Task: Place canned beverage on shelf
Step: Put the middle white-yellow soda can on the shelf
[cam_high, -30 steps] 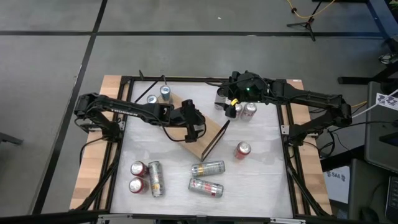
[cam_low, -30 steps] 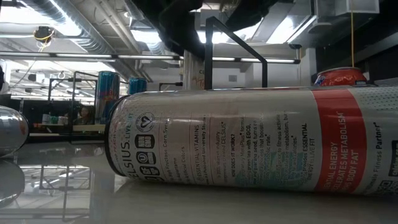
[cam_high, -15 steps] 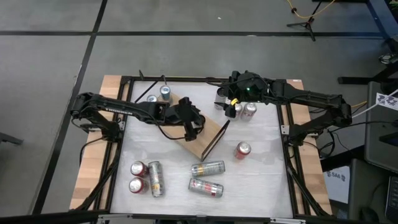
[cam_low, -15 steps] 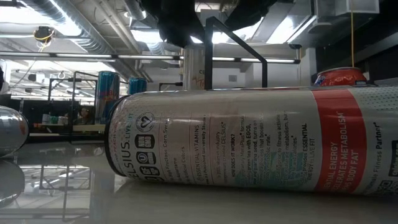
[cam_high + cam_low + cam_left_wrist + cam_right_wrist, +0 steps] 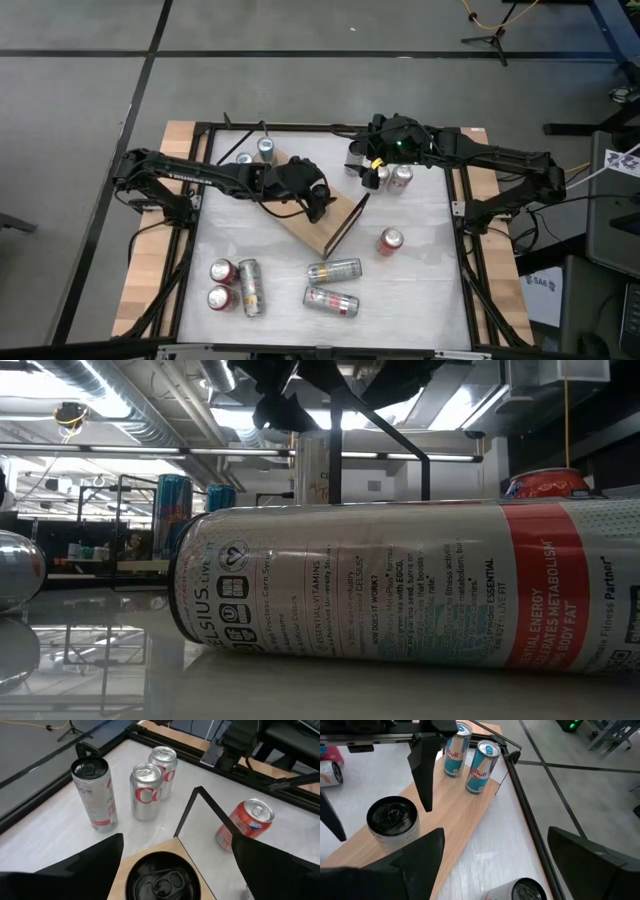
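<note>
The shelf (image 5: pixel 300 222), a wooden board on a black frame, lies slantwise at the table's middle. Two blue Red Bull cans (image 5: pixel 470 757) stand on its far left end. A white can with a black top (image 5: pixel 162 877) stands upright on the board near its right end. My left gripper (image 5: pixel 316 203) hovers open just above this can, one finger on each side, touching nothing. My right gripper (image 5: pixel 358 165) waits open at the far right, above two Coke cans (image 5: pixel 155 782) that stand on the table.
A tall white can (image 5: pixel 95 795) stands near the Coke cans. An orange can (image 5: pixel 390 240) stands right of the shelf. Two Celsius cans (image 5: pixel 333 285) lie near the front edge, and three more cans (image 5: pixel 235 285) sit at the front left.
My left gripper has risen a little above the black-topped can and rolled about its own axis, staying open. The can has kept upright on the board.
</note>
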